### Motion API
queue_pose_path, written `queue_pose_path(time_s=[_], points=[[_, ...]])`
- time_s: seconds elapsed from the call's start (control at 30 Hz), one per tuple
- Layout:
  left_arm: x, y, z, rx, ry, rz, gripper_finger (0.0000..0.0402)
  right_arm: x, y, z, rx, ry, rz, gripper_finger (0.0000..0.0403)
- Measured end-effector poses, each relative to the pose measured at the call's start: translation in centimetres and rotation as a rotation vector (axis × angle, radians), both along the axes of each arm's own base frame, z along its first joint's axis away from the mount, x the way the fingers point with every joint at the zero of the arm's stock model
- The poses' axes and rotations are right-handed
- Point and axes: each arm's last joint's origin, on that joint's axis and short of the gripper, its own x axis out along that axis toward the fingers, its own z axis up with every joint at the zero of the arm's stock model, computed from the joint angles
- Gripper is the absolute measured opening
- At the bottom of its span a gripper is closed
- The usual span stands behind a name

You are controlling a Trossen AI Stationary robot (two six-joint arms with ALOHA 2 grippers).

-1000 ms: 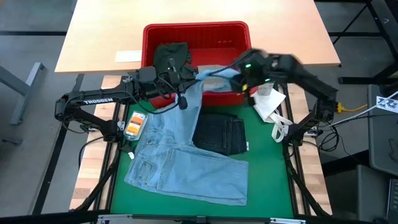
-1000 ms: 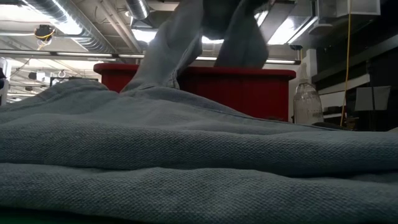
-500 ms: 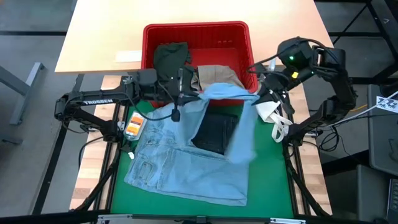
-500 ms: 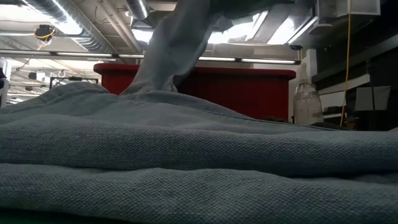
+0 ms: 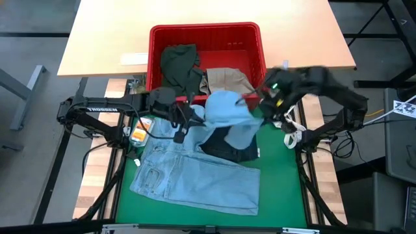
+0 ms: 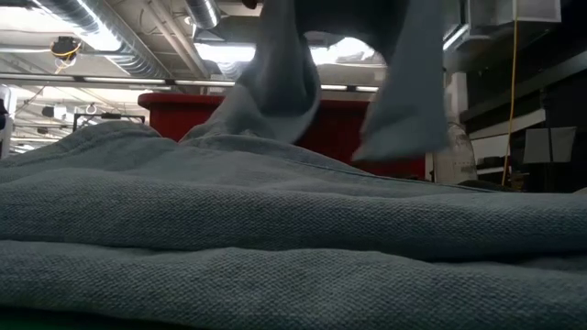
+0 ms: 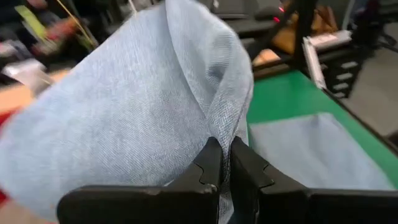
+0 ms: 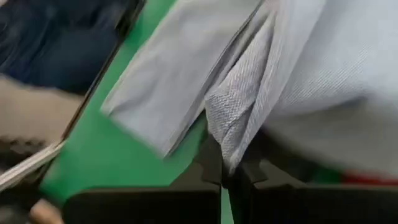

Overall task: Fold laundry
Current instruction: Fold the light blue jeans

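Currently, nearest the front edge of the green mat [image 5: 123, 195], the body of the light blue denim jeans [image 5: 195, 179] lies flat; in the low view it fills the foreground as grey-blue cloth. Just behind it, the raised leg of that garment hangs in a bunched arc between both arms, over the folded dark navy jeans [image 5: 229, 148]. Left gripper [image 5: 184, 116] is clamped on one side of the lifted leg; its wrist view shows fingers pinched together on a fabric fold. Right gripper [image 5: 268, 107] is closed on the other side, with cloth pinched between its fingers in the right wrist view. Beside the left arm sits an orange packet [image 5: 140, 130]; near the right arm, a white cloth sheet [image 5: 286, 122]. Farther back, the red basket [image 5: 205, 34] holds the dark olive green piece [image 5: 179, 62] and the beige khaki piece [image 5: 227, 79]. Step looks like carrying the leg across for a fold. Risks: both pinches look thin, right at the fabric edge, so cloth weight could pull it free; slack between the grippers could land wrinkled or drape over the navy jeans; uneven travel would skew the fold line.
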Motion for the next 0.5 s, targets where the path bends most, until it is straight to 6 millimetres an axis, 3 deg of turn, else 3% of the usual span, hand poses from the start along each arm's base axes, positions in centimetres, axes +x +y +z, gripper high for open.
queue_pose_path(time_s=[0.13, 0.3, 0.5], points=[[1.1, -1.3, -1.3, -0.039, 0.056, -0.030, 0.0009, -0.3, 1.3, -4.0, 0.056, 0.153, 0.047, 0.0005], [4.0, -2.7, -3.4, 0.004, 0.056, 0.011, 0.0009, -1.8, 2.3, -7.3, 0.058, 0.284, 0.069, 0.0006], [7.4, -2.6, -6.4, 0.079, 0.027, 0.190, 0.0009, -3.4, 1.9, -9.6, -0.099, 0.433, -0.120, 0.0007]])
